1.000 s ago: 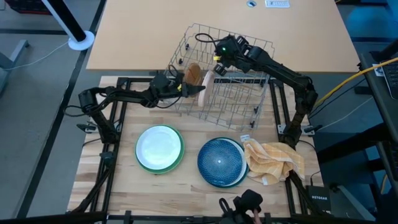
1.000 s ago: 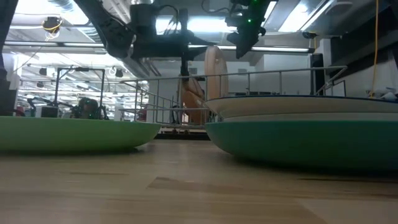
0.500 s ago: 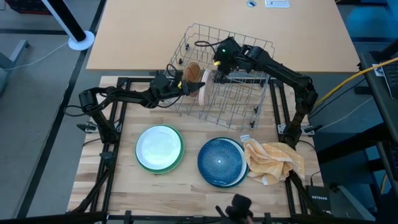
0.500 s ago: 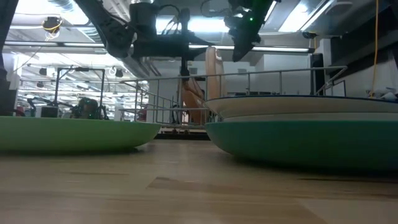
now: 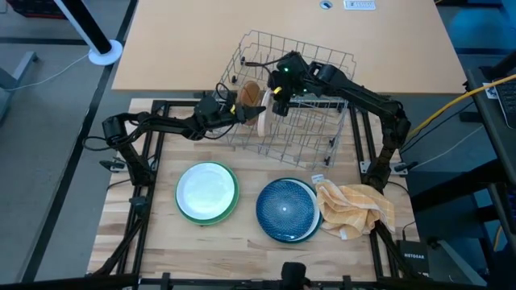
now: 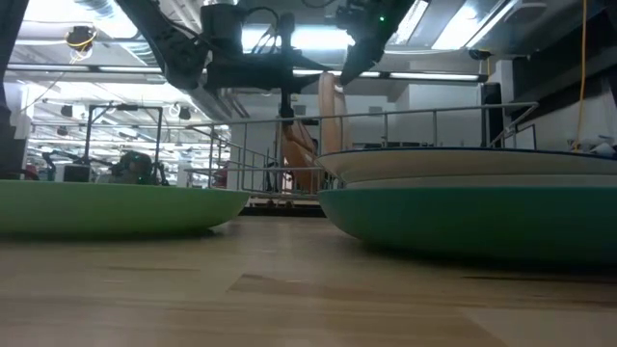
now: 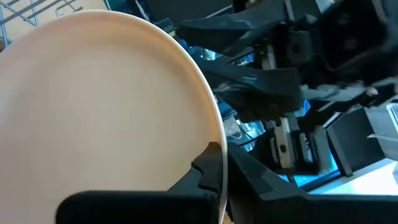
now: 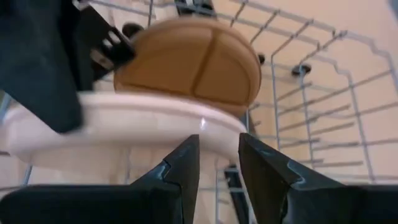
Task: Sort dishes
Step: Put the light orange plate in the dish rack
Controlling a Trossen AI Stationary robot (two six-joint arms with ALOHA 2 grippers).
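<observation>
Two stacks sit at the near side of the wooden table (image 5: 242, 242): a white round plate (image 5: 206, 188) on a green one, and a teal-blue plate stack (image 5: 285, 209) beside a yellow checked cloth (image 5: 355, 208). Farther back, in the grey wire rack (image 5: 302, 121), the left gripper (image 5: 246, 113) is clamped on the rim of an upright cream-tan round plate (image 7: 99, 112), with a brown wooden plate (image 8: 193, 65) just behind. The right gripper (image 5: 276, 90) hovers above that tan plate, fingers parted and holding nothing.
</observation>
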